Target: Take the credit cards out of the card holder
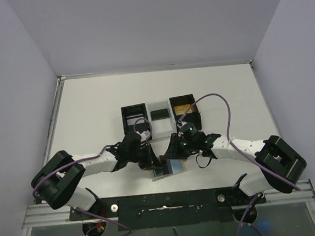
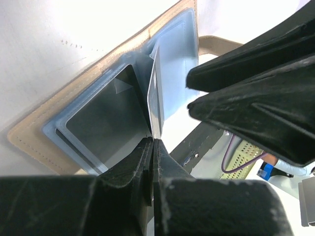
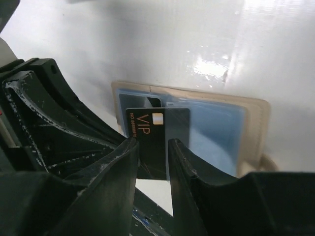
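Note:
The tan card holder [image 1: 174, 168] lies open on the table in front of the arm bases, its two blue-grey panels up. It also shows in the left wrist view [image 2: 34, 137] and the right wrist view [image 3: 253, 128]. My left gripper [image 2: 153, 142] is shut on a black VIP credit card [image 3: 158, 129], seen edge-on in its own view [image 2: 155, 93], standing tilted up over one panel. From above, this gripper [image 1: 152, 161] is at the holder's left edge. My right gripper [image 3: 152, 147] is open just over the holder, fingers in front of the card's printed face without touching it, and sits at the holder's far edge [image 1: 177, 151].
A black three-compartment tray [image 1: 134, 115] stands behind the grippers, with a dark card in its pale middle section [image 1: 160, 115] and something yellowish in its right one [image 1: 183, 106]. The right gripper's fingers [image 2: 256, 83] hang close beside the left gripper.

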Robot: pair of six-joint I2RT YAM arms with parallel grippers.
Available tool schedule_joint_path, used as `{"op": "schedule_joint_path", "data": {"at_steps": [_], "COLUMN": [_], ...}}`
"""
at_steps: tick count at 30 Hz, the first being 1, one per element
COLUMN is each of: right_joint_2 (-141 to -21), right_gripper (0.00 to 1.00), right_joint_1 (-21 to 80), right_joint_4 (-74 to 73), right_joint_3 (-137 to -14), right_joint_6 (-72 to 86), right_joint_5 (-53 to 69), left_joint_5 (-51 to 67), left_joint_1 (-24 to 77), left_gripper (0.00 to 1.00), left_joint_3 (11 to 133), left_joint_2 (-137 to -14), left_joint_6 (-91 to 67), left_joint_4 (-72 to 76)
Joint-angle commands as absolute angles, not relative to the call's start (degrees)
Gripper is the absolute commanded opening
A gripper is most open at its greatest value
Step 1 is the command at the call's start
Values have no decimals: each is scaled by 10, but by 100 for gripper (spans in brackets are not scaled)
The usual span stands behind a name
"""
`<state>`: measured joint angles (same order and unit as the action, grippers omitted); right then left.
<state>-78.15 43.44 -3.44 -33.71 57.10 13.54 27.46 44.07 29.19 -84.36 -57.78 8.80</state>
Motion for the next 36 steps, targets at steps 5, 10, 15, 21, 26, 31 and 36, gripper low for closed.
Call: {"op": "schedule_joint_path", "data": {"at_steps": [5, 10, 15, 21, 26, 31, 36], "right_joint_2": [-857, -857, -847, -821, -797, -761, -756], "right_gripper": [31, 31, 31, 31, 30, 31, 32], "right_joint_1": [465, 466, 463, 446, 440, 439, 448], "right_joint_4": [-71, -52, -23, -13, -108, -137, -169], "right_joint_3": [-361, -344, -327, -302, -328, -363, -412], "right_joint_6": [585, 597, 610, 621, 602, 560, 535], "right_joint_5": [96, 100, 107, 102, 37, 18, 14], "left_joint_5": [271, 271, 283, 243, 201, 212, 190], "left_joint_1": [436, 436, 436, 432, 412, 383, 371], "left_gripper": [5, 18, 22, 1, 0, 0, 0], "left_joint_3": [316, 305, 293, 300, 300, 289, 306], "left_joint_2": [-844, -849, -879, -853, -775, -710, -688], "left_joint_6": [-571, -591, -628, -608, -574, -555, -532], "left_joint_4": [109, 150, 219, 151, 53, 23, -33]}}
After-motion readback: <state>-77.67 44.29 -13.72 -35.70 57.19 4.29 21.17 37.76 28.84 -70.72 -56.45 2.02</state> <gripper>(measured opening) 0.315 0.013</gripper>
